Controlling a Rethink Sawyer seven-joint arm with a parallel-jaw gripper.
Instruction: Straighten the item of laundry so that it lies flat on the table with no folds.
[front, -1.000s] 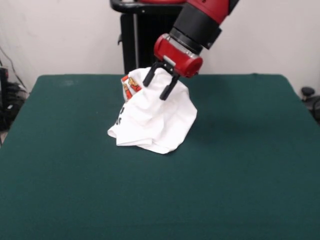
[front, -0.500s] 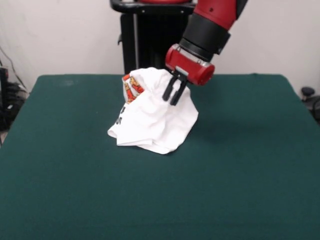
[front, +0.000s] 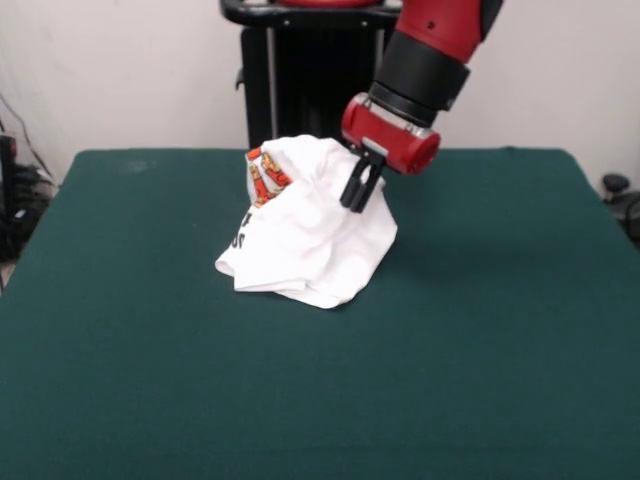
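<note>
The item of laundry (front: 300, 240) is a white shirt bunched into a raised heap on the green table (front: 480, 340), a little behind the middle. A patch of orange and red print shows at its upper left, with some black lettering on its left side. My gripper (front: 355, 203) comes down from the upper right onto the heap's upper right edge. Its black fingers (front: 350, 188) are closed together, pinching a fold of the white cloth. The lower edge of the shirt rests on the table.
The black pedestal (front: 300, 80) stands just behind the table's far edge. Cables and dark gear (front: 15, 200) sit past the left edge, and a small black object (front: 615, 185) sits past the right edge. Green cloth stretches wide around the heap.
The gripper has shifted to the right along the top of the heap, and its fingers have closed from wide apart to pinched on the cloth.
</note>
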